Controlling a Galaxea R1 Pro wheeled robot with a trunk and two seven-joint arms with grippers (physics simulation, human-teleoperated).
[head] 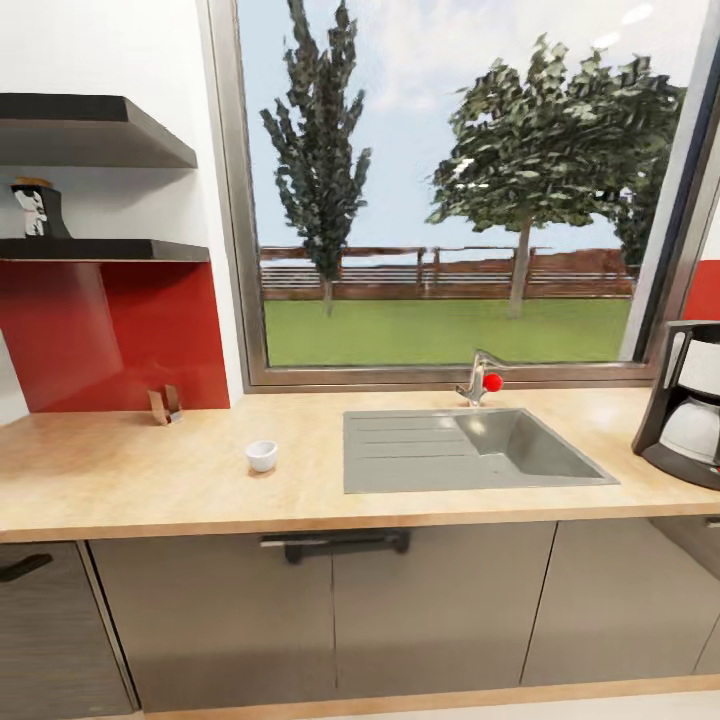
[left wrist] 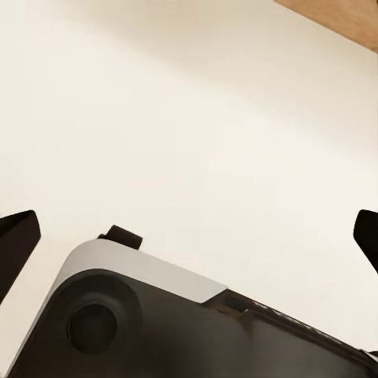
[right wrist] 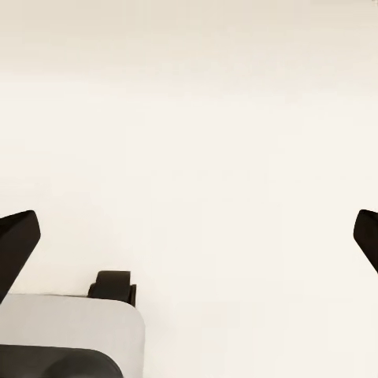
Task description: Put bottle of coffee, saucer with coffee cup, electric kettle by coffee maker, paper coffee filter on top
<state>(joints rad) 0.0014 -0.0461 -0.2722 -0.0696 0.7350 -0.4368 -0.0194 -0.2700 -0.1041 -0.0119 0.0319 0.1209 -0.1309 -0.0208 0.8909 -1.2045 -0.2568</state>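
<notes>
Gleaming rounded white coffee cup [head: 261, 455], beige wood-grain countertop [head: 130, 480].

No text can be read. The bottle [head: 38, 210] on the shelf [head: 100, 250] bears a white label with dark marks, too small and blurred to make out as letters or numbers.

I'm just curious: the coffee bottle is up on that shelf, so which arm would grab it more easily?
Probably the left: the bottle of coffee stands on the kitchen shelf far to the robot's left. Both pincers look open, holding nothing.
</notes>
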